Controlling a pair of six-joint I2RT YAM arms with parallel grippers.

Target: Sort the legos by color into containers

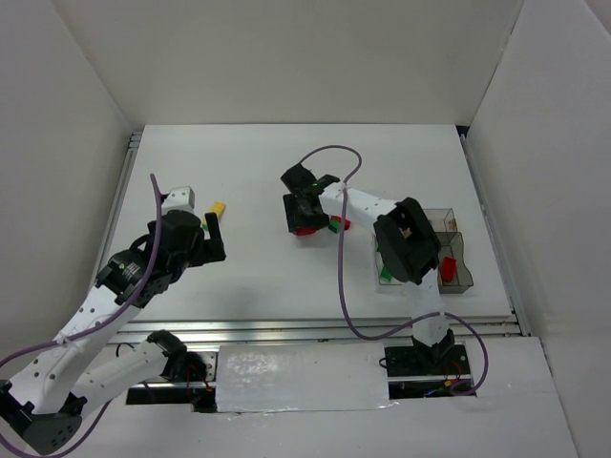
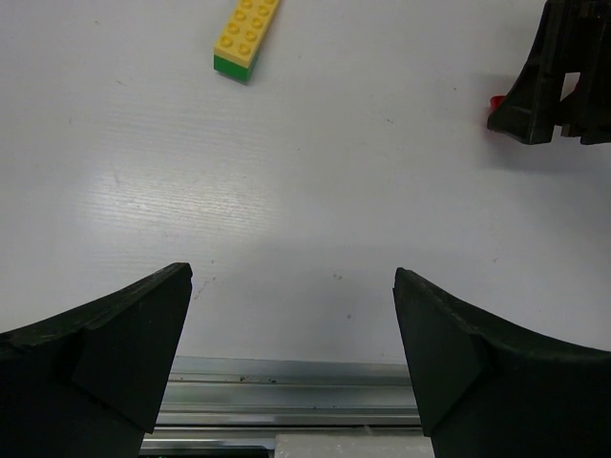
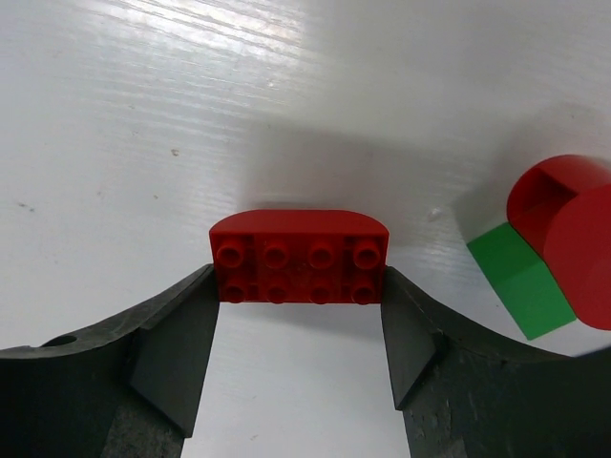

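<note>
My right gripper (image 3: 299,286) is closed on the two short ends of a red brick (image 3: 299,253) with a rounded far edge, low over the white table. In the top view this gripper (image 1: 305,221) and the red brick (image 1: 305,231) are at mid-table. A green brick (image 3: 520,281) and a red round piece (image 3: 568,229) lie just to its right. My left gripper (image 2: 293,286) is open and empty. A yellow brick on a green one (image 2: 246,33) lies ahead of it; it also shows in the top view (image 1: 219,207). The clear container (image 1: 458,250) stands at the right with a red piece (image 1: 447,267) inside.
A green piece (image 1: 386,274) shows at the container's left edge, partly hidden by the right arm. The right gripper (image 2: 558,67) shows in the left wrist view at upper right. A metal rail (image 2: 286,396) runs along the table's near edge. White walls enclose the table.
</note>
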